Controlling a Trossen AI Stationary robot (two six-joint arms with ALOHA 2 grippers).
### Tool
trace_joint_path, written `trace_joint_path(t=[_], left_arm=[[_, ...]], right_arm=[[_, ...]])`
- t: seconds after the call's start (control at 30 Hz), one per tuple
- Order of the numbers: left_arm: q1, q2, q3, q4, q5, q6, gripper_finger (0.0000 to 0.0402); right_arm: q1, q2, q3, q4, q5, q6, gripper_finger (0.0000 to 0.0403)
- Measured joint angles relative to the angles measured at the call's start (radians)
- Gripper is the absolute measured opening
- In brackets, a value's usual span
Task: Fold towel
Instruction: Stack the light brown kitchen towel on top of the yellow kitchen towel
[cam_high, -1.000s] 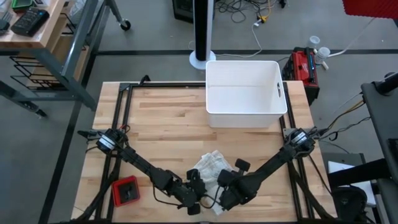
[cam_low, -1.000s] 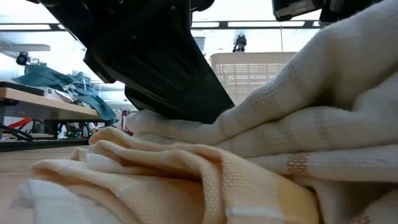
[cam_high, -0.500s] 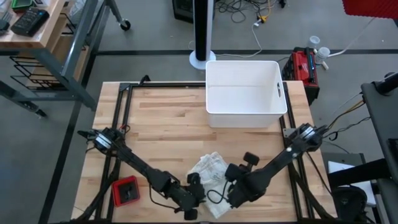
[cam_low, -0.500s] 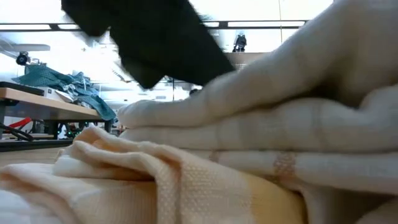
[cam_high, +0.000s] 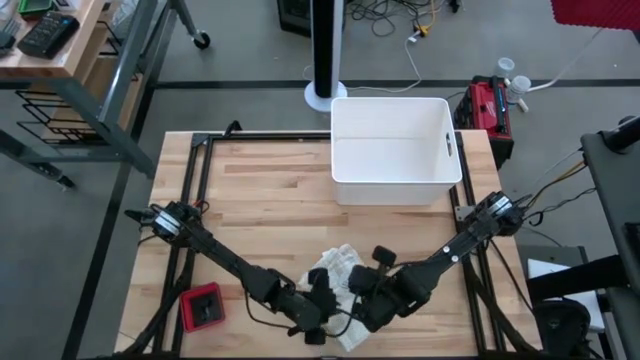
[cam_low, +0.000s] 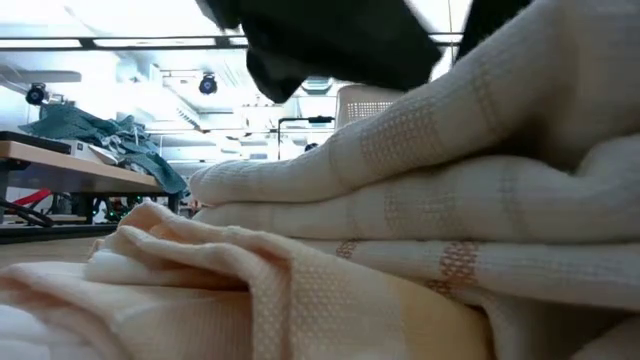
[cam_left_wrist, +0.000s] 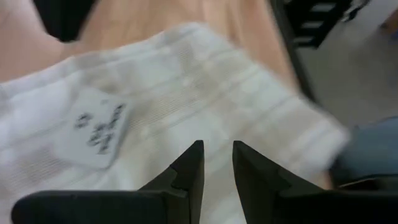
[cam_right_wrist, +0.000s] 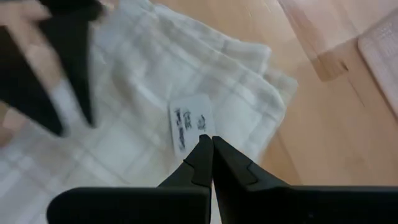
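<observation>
Towel (cam_high: 336, 270) lies bunched at the tabletop's (cam_high: 270, 190) near edge, white label (cam_right_wrist: 188, 129) facing up. Left end effector (cam_left_wrist: 216, 163) hovers just over the cloth, fingers narrowly apart, holding nothing. Right end effector (cam_right_wrist: 207, 154) is pinched fully closed above the label, empty. White bin (cam_high: 395, 150) sits at the far edge.

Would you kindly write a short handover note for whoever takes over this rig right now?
Left gripper: slightly open, holding nothing, over the cream checked cloth towel.
Right gripper: shut, empty, just above the towel's white label.
The towel lies bunched in layers at the near edge of the wooden table; the white plastic bin sits at the far side.
Done: rough layering only.
Left: flatten and finish the fold.
</observation>
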Motion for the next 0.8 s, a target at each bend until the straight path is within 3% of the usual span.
trace_joint_path(t=[0.5, 0.8], left_arm=[[0.026, 0.000, -0.063, -0.048, -0.004, -0.042, 0.0075], [0.023, -0.002, -0.147, -0.026, -0.018, -0.154, 0.0075]], right_arm=[[-0.069, 0.003, -0.217, 0.273, -0.120, -0.024, 0.0000], [-0.074, 0.002, -0.299, 0.245, -0.145, 0.053, 0.0000]])
